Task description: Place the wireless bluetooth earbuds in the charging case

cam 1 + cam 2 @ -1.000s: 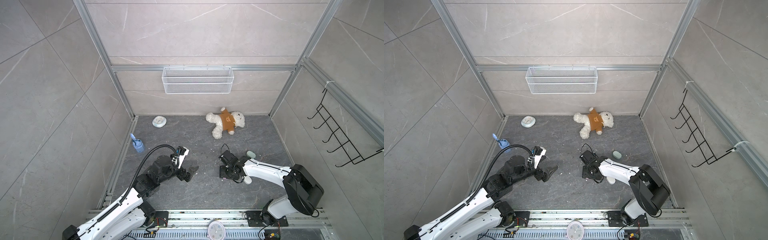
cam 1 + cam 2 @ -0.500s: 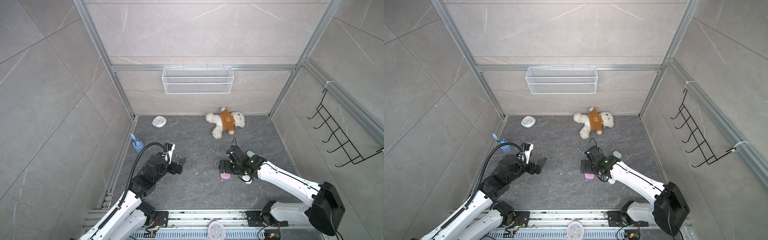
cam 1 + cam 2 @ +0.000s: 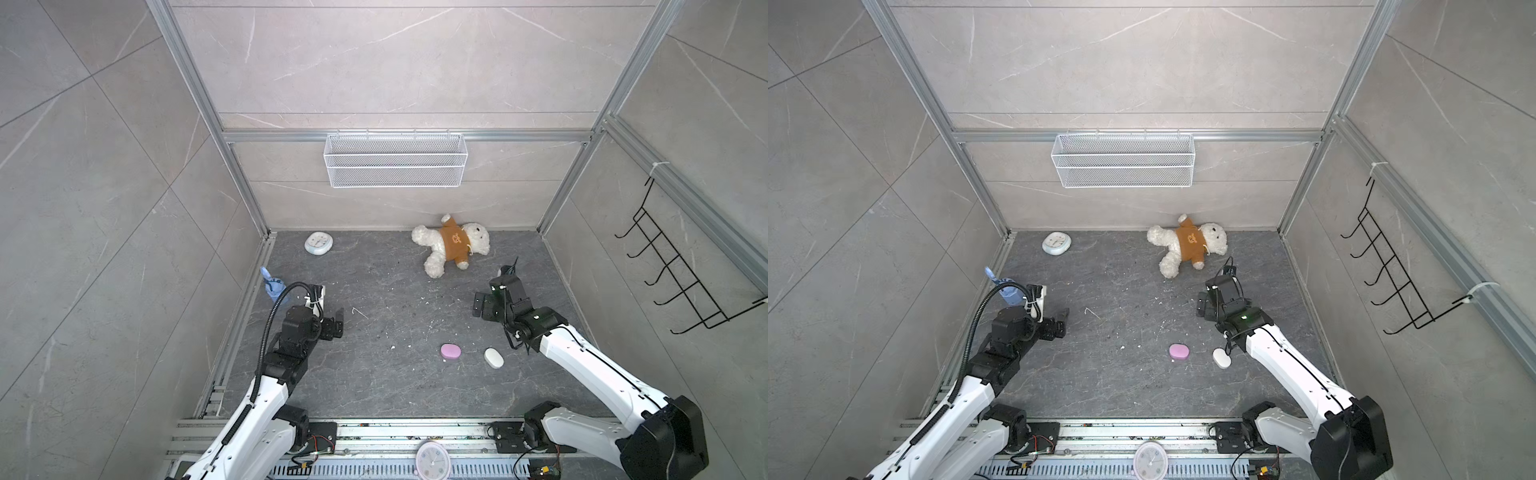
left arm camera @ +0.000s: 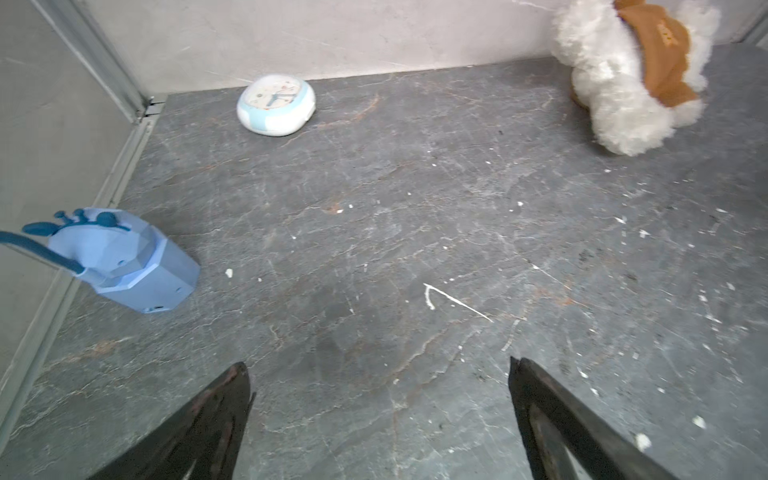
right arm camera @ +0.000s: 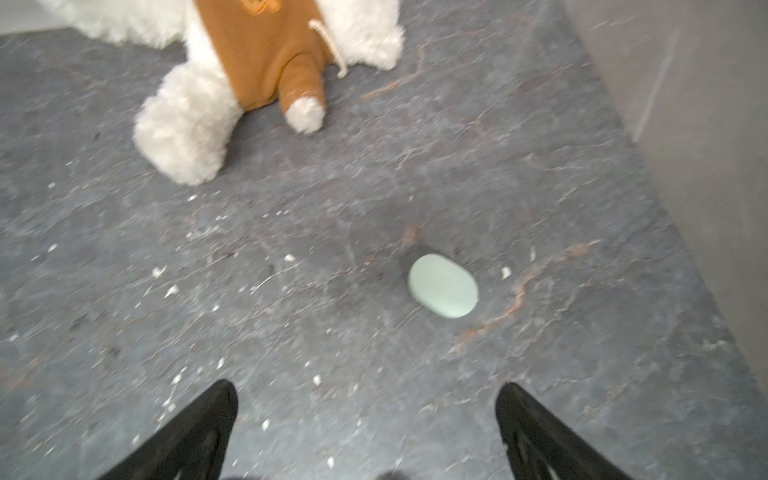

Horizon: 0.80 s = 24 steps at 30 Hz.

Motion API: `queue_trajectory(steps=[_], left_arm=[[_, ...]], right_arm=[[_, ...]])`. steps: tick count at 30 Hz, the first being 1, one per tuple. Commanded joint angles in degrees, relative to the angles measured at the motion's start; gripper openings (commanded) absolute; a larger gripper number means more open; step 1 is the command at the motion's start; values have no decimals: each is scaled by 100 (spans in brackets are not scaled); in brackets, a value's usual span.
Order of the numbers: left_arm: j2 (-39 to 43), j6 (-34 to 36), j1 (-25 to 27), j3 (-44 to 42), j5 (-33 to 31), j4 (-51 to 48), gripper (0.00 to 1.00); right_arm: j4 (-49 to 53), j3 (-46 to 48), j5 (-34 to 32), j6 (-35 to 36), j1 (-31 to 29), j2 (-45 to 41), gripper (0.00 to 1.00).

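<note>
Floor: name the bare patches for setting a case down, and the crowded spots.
Bare: the middle, between the left gripper and the pink case; the back strip between the alarm clock and the teddy bear. Crowded: right side, from the right gripper to the white case.

The left end effector is hovering over the grey stone surface, its black fingers standing wide apart with only bare stone between them. A round clock is lying near the far corner. A blue toy is sitting beside the side rail, and a white teddy bear is lying along the far edge. White crumbs are dotting the surface.
</note>
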<state>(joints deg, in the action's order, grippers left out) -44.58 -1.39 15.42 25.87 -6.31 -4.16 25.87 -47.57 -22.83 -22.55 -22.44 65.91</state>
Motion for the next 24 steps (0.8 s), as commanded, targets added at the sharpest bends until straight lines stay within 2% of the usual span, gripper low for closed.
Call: queue_trajectory(steps=[1, 7, 14, 19, 24], left_arm=[[-79, 256, -293, -207, 136, 951, 99], [-475, 461, -678, -635, 400, 2064, 99], [-1222, 664, -822, -843, 133, 3169, 99], [-1922, 500, -1213, -885, 450, 4110, 98], [-2451, 469, -1609, -729, 759, 4349, 98]], right_arm=[[-945, 333, -665, 610, 403, 99, 100], [-2475, 982, -665, 1149, 953, 584, 100], [-3994, 1712, -586, 1410, 1193, 871, 100], [-5089, 2209, -497, 1568, 1268, 943, 100], [-5627, 2350, -373, 1674, 1349, 1046, 100]])
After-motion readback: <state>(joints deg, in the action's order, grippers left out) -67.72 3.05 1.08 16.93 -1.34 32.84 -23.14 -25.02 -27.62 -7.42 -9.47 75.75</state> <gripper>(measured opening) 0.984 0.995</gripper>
